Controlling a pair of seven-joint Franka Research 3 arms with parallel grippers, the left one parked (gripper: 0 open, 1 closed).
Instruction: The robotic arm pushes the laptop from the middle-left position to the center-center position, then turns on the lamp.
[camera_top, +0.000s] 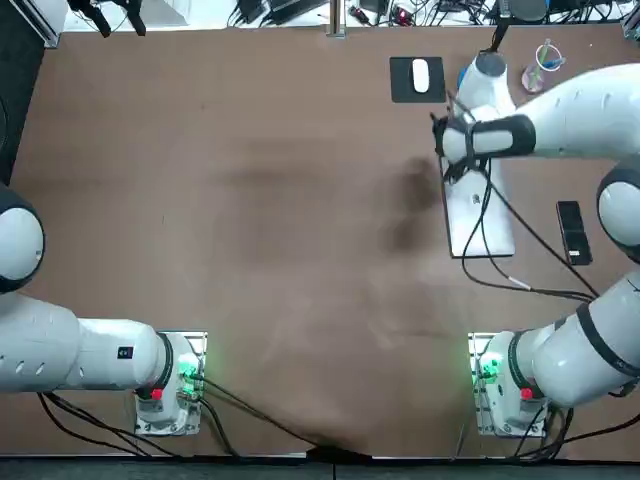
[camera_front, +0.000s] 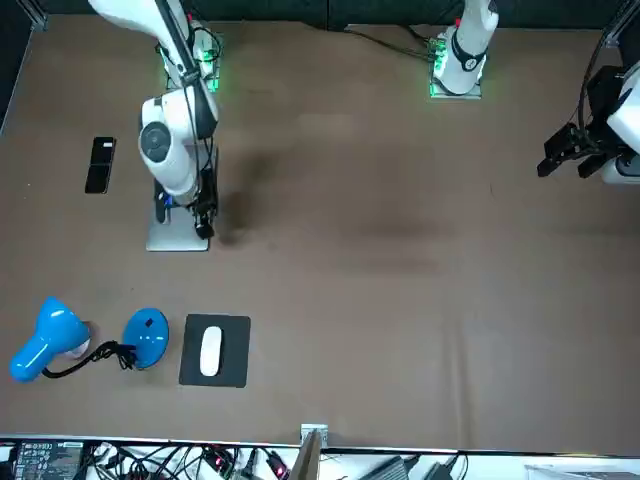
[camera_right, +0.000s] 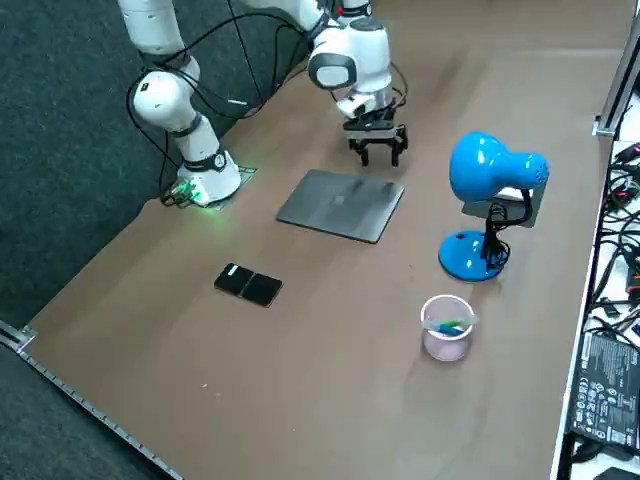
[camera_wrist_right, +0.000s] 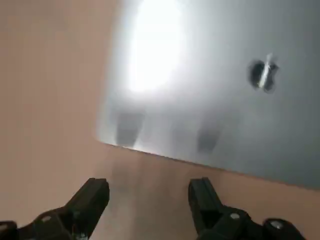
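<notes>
Shows a closed silver laptop (camera_top: 480, 215) lying flat on the robot's right half of a brown table (camera_top: 250, 200), well short of its centre, with a black phone (camera_top: 573, 232) near on the outer side. Shows the right gripper (camera_right: 377, 152) hanging low just beside the laptop edge facing the table's centre, near the far corner, fingers (camera_wrist_right: 92, 197) spread apart and holding nothing, tips pointing down at bare tabletop. Also shows, beyond the laptop toward the far edge, a blue lamp (camera_right: 490, 175), a mouse (camera_top: 420, 75) on a black pad (camera_top: 400, 90), and a cup (camera_right: 447, 335).
</notes>
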